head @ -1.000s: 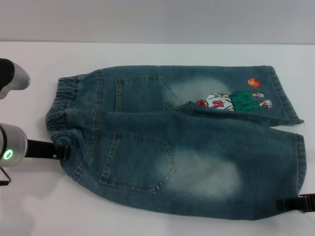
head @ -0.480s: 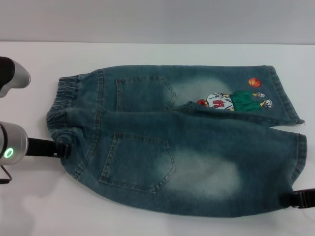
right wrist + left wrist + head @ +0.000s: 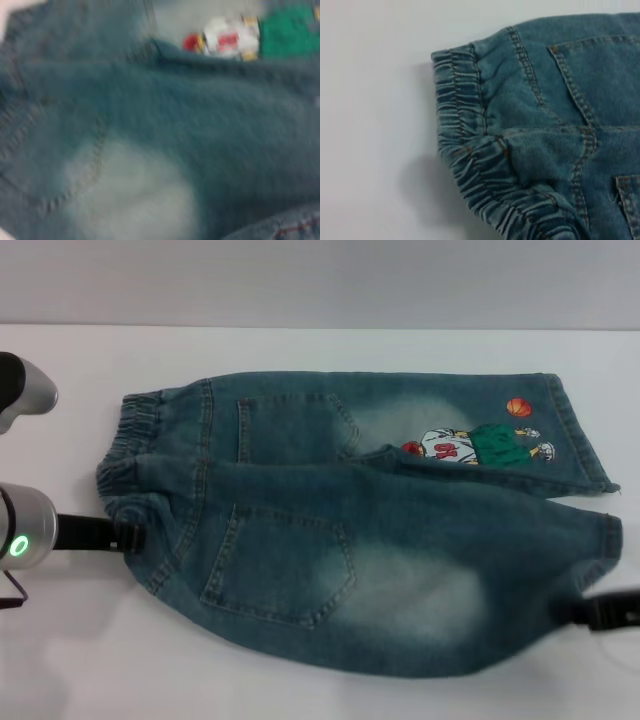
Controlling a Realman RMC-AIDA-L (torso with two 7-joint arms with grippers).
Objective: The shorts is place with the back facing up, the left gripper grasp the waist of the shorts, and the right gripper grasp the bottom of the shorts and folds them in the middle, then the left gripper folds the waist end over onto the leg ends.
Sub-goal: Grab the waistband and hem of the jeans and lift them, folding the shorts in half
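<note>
Denim shorts (image 3: 370, 530) flat on white desk (image 3: 320, 350), long axis left–right. Left end effector (image 3: 128, 537) clamped on waist (image 3: 130, 455), right end effector (image 3: 590, 612) clamped on near-leg hem (image 3: 610, 550); fold goes away from robot.

My left pincer (image 3: 128, 537) sits low on my left side, arm reaching in flat with the green light on, clamped shut on cloth. My right pincer (image 3: 590, 612) is low at the far right, fingers mostly hidden.
</note>
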